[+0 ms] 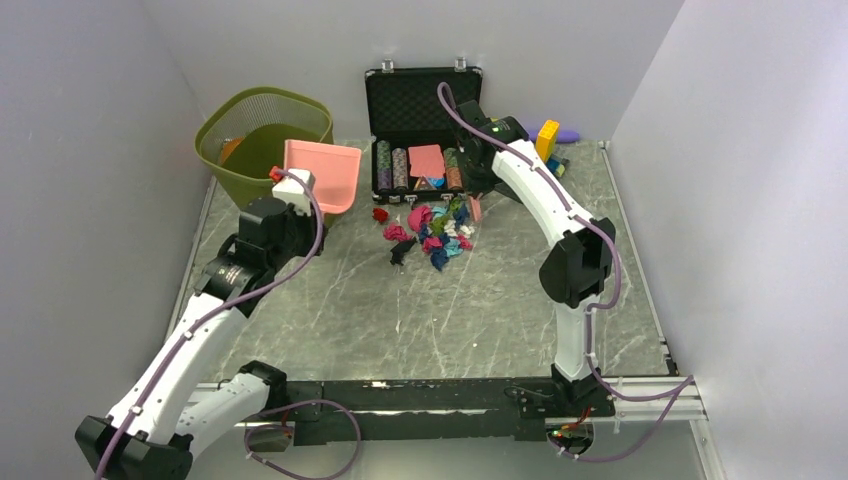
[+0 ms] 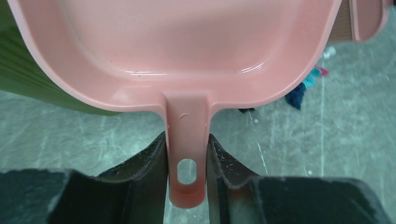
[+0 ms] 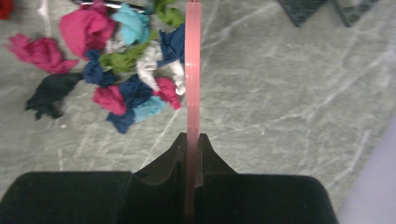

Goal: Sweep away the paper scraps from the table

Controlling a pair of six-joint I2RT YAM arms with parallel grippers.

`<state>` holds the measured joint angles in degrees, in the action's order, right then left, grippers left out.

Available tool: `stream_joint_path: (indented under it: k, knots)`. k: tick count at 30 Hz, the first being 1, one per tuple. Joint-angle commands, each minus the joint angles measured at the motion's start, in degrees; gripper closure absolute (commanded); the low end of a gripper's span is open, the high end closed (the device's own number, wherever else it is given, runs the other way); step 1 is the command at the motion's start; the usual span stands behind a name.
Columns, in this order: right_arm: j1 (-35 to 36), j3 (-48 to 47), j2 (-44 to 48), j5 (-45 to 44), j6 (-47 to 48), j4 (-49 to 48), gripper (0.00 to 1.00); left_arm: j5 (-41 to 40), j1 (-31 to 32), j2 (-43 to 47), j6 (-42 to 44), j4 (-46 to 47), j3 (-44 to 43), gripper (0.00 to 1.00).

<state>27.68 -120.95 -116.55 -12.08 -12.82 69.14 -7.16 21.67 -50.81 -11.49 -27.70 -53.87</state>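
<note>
The paper scraps (image 1: 437, 232) lie in a loose pile of magenta, blue, teal, green and white wads on the table (image 1: 400, 320), in front of the black case. My left gripper (image 1: 298, 183) is shut on the handle of a pink dustpan (image 1: 325, 175), held tilted up beside the green bin; the left wrist view shows the pan (image 2: 187, 46), the gripper (image 2: 187, 144) and a few scraps (image 2: 299, 93) beyond. My right gripper (image 1: 472, 185) is shut on a thin pink scraper (image 1: 475, 209). In the right wrist view the gripper (image 3: 191, 137) holds the scraper (image 3: 192, 70) edge-on, in the air above the table.
An olive mesh bin (image 1: 262, 140) stands at the back left. An open black case (image 1: 420, 100) with stacked poker chips (image 1: 392, 168) stands behind the pile. Yellow and blue toy bricks (image 1: 548, 135) sit at the back right. A metal rail (image 1: 440, 385) runs along the near edge.
</note>
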Motion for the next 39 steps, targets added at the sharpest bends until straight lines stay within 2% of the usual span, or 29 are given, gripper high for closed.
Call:
stream_joint_path:
  k: [1, 5, 8, 11, 18, 25, 30, 32, 37, 39]
  knots:
    - [-0.26, -1.88, 0.36, -13.16, -0.01, 1.35, 1.00, 11.21, -0.14, -1.46, -0.68, -3.76, -2.74, 1.00]
    - [-0.17, -2.87, -2.03, -20.79, 1.39, 1.38, 1.00, 17.56, 1.04, -5.03, -1.74, -9.40, -4.34, 1.00]
    - [-0.19, -3.33, -4.32, -21.49, 2.98, 1.53, 1.00, 15.73, 5.24, -7.78, -1.65, -13.61, -5.08, 1.00]
    - [-0.18, -2.80, -6.18, -18.24, 4.66, 0.84, 1.00, 13.32, 10.32, -11.46, -1.54, -18.42, -6.06, 1.00]
    - [0.78, 1.49, -6.16, -7.29, 8.84, -3.16, 1.00, 19.76, 16.97, -22.82, 0.91, -28.04, -7.91, 1.00]
    - [5.71, 3.90, -6.76, -1.78, 12.29, -0.54, 1.00, 21.27, 17.79, -31.10, 1.62, -28.19, -7.53, 1.00]
    - [7.23, 6.56, -2.77, 3.78, 12.07, -2.63, 1.00, 21.62, 17.78, -38.22, 2.76, -29.47, -10.97, 1.00]
    - [6.81, 8.36, -0.90, 2.16, 11.43, -4.09, 1.00, 20.51, 17.79, -40.50, 3.20, -31.08, -12.53, 1.00]
    - [5.07, 6.12, -2.82, -7.64, 8.60, 0.48, 1.00, 19.63, 17.87, -42.91, 3.46, -32.79, -14.97, 1.00]
    - [5.06, 6.22, -3.74, -7.85, 8.70, 1.14, 1.00, 19.13, 17.83, -44.13, 3.81, -33.47, -16.12, 1.00]
